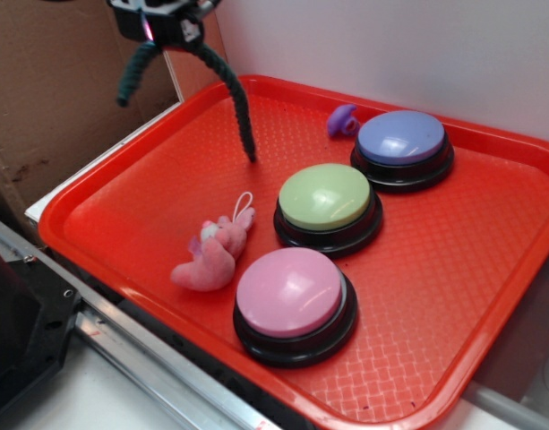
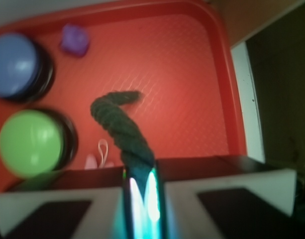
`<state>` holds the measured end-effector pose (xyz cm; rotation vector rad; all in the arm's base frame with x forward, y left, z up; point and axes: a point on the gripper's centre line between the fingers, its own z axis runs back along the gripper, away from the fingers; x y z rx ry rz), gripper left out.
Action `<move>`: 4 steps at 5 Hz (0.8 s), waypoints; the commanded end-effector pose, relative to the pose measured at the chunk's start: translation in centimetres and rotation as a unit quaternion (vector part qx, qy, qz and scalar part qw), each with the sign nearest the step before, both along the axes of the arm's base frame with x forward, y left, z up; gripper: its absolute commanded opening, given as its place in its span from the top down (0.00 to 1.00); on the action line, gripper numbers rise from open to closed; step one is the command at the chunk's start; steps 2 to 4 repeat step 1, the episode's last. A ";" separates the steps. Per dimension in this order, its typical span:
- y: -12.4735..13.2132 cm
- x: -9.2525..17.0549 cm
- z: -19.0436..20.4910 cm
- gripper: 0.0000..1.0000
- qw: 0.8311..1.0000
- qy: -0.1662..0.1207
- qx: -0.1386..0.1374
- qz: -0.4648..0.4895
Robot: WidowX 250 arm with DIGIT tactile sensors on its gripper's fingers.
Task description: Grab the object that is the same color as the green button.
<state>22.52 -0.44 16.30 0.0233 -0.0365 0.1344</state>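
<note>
Okay, exterior view first: our gripper (image 1: 159, 25) sits at the top edge of frame, clamped on the dark green rope (image 1: 231, 90) near its middle. Both ends hang free. One tail drops over the red tray (image 1: 122, 242), its tip apparently clear of the surface; the shorter tail hangs outside the tray's far-left corner. The rope matches the green button (image 1: 326, 199) only loosely: much darker shade, but nothing else here is green. The pink button (image 1: 292, 294), purple button (image 1: 402, 139), pink plush toy (image 1: 211, 255) and small purple piece (image 1: 343, 120) all sit on the tray, apart from the rope.

Wrist view: the jaws are shut on the rope (image 2: 120, 124), which curls down away from them over the tray (image 2: 227, 89). The green button (image 2: 30, 143) is at lower left. The contact itself is blurred.

Handling, as we judge it: light, limp, twisted surface gives decent friction. It droops on both sides, so a mid-length hold balances the tails. A grip near a black tip would probably swing and could slip out.
</note>
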 end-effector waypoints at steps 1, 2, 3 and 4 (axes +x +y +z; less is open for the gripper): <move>0.7 -1.2 2.1 1.00 0.998 -0.040 -0.033 -0.038; 0.7 -1.2 2.1 1.00 0.998 -0.040 -0.033 -0.038; 0.7 -1.2 2.1 1.00 0.998 -0.040 -0.033 -0.038; 0.7 -1.2 2.1 1.00 0.998 -0.040 -0.033 -0.038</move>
